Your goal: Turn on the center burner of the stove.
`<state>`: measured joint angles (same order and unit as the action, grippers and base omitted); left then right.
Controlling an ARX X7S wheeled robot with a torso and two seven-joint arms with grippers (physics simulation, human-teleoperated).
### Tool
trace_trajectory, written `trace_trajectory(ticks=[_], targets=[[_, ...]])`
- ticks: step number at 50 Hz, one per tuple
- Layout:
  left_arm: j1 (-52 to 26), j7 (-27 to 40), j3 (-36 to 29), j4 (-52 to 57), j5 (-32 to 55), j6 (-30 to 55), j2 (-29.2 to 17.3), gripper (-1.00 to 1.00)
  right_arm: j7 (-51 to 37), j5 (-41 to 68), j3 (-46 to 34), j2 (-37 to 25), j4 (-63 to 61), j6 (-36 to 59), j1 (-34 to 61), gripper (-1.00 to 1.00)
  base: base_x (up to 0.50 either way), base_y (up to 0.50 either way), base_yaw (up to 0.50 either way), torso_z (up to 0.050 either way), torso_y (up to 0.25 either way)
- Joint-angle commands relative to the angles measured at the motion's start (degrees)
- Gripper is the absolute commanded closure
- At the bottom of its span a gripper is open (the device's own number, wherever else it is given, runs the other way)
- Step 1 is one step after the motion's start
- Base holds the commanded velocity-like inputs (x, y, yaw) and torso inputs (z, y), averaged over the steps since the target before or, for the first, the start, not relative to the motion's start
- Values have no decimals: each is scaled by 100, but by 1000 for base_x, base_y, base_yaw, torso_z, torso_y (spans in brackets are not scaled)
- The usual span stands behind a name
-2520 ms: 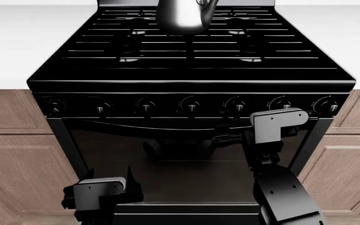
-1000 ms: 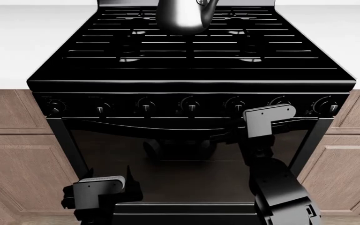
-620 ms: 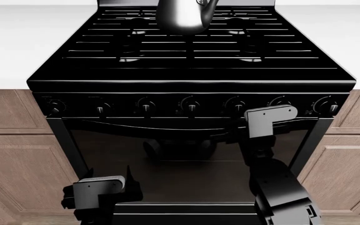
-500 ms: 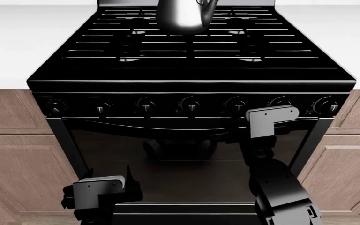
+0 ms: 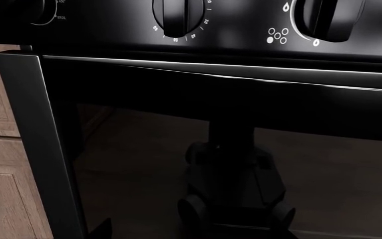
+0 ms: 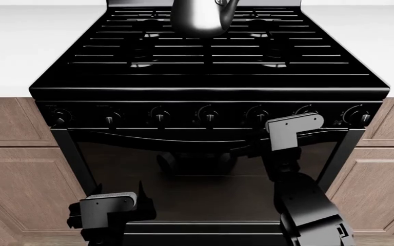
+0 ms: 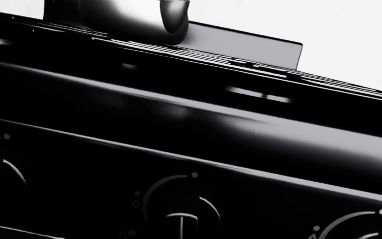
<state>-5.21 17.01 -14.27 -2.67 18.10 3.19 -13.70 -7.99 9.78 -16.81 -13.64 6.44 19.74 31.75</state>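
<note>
The glossy black stove fills the head view, with bar grates on top and a row of seven knobs above the dark glass oven door. My right gripper is raised just in front of the knob row, right of the centre knob; its fingers are hidden. The right wrist view shows a knob with a white mark very close, with no fingers in sight. My left gripper hangs low before the oven door. The left wrist view shows three knobs from below.
A shiny steel kettle stands on the rear grates. White countertops flank the stove. Wooden cabinets with dark handles stand on both sides. The oven door handle runs under the knobs.
My right gripper has risen and shifted a little left toward the knob row since the oldest frame. It has barely moved in the last second. The left arm has not moved.
</note>
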Motion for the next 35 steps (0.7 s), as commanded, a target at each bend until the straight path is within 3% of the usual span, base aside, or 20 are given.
trace_trajectory(ticks=[1,35], targets=[[0,21,-22,0,16,-8,-15,-100,83,-71,-317,-85,-196,250,75,100,0,0,0,0,0],[-2,68,-83,13,66,-41,-67,-100,200,-310,-852,-307,-540,995,242,100,0,0,0,0,1]])
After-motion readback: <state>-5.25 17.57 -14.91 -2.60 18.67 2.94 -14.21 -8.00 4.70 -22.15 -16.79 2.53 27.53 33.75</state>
